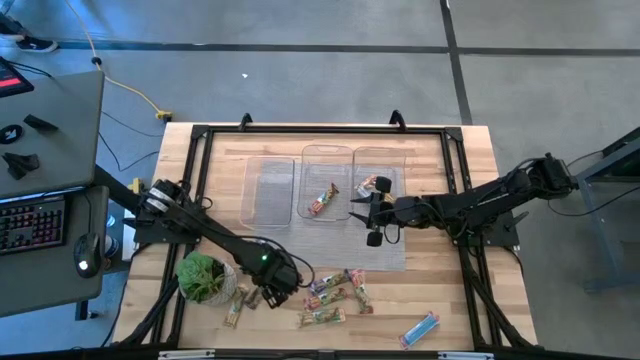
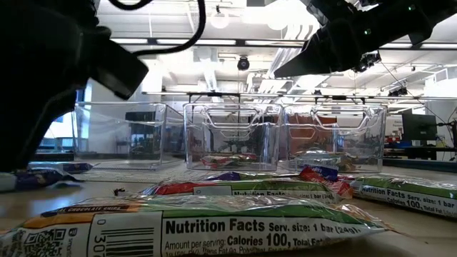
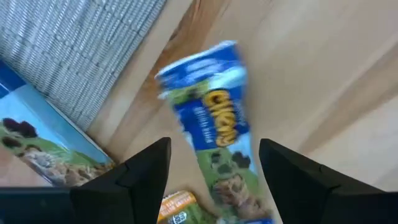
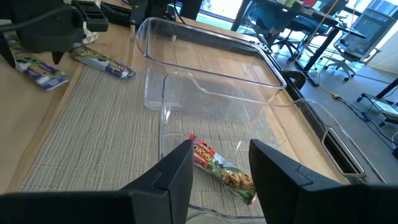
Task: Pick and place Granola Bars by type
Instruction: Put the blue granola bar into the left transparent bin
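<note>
**Left fingers wide over blue bar, right arm over the trays**

I see the potted plant (image 1: 203,276) at the table's (image 1: 450,290) front left. Left gripper (image 1: 275,292) is just beside it, low over the wood; its fingers (image 3: 146,171) stand wide apart with a blue-wrapped granola bar (image 3: 214,134) between them, not gripped as far as I can tell. Loose granola bars (image 1: 335,297) lie just right of that gripper, another blue bar (image 1: 419,327) farther right. Three clear trays (image 1: 327,183) sit on the grey mat (image 1: 385,250): left one shows no bars, middle holds a red-orange bar (image 1: 322,200). Right gripper (image 1: 372,212) hovers at the right tray, fingers partly apart, nothing held.
</note>
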You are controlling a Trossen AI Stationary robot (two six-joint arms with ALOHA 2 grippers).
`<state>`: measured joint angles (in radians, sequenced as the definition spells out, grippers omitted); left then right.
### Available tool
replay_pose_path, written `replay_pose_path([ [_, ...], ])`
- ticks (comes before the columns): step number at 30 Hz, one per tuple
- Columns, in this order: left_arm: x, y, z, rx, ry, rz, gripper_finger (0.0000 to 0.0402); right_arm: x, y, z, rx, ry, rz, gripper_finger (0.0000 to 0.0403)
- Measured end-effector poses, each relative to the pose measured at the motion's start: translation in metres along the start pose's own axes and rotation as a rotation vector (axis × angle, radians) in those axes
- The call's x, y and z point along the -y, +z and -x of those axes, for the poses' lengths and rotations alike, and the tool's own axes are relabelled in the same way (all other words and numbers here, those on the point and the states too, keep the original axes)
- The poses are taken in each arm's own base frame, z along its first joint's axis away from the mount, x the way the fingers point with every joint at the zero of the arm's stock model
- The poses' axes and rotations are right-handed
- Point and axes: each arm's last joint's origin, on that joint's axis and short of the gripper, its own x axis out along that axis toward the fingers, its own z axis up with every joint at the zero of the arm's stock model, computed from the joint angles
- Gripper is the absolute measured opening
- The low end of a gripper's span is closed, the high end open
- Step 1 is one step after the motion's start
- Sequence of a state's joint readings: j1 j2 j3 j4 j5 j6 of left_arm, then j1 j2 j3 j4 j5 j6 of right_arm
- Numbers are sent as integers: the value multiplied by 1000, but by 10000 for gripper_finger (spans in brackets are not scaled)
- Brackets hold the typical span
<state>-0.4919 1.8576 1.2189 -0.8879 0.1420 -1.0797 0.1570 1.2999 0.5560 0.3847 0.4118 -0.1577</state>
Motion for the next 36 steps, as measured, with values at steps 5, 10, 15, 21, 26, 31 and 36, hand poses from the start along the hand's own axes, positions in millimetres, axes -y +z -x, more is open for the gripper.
replay_pose_path([
  [5, 5, 3, 5, 51, -13, -4, 241, 0, 0, 0, 0, 0, 0, 140],
  [10, 6, 5, -1, 49, -5, 1, 241, 0, 0, 0, -1, 0, 0, 140],
  [15, 4, 2, -4, 36, 45, 44, 241, 0, 0, 0, -2, 0, 1, 140],
  [21, 10, -10, 11, 19, 132, 79, 241, 0, 0, 0, -1, 0, 1, 140],
  [26, 12, -18, 11, 32, 165, 117, 241, 0, 0, 0, -1, 0, 1, 140],
  [31, 13, -29, 0, -5, 138, 224, 241, 0, 0, 0, -1, 0, 0, 140],
  [36, 15, -34, -4, 26, 146, 261, 241, 0, 0, 0, -1, 0, 0, 140],
])
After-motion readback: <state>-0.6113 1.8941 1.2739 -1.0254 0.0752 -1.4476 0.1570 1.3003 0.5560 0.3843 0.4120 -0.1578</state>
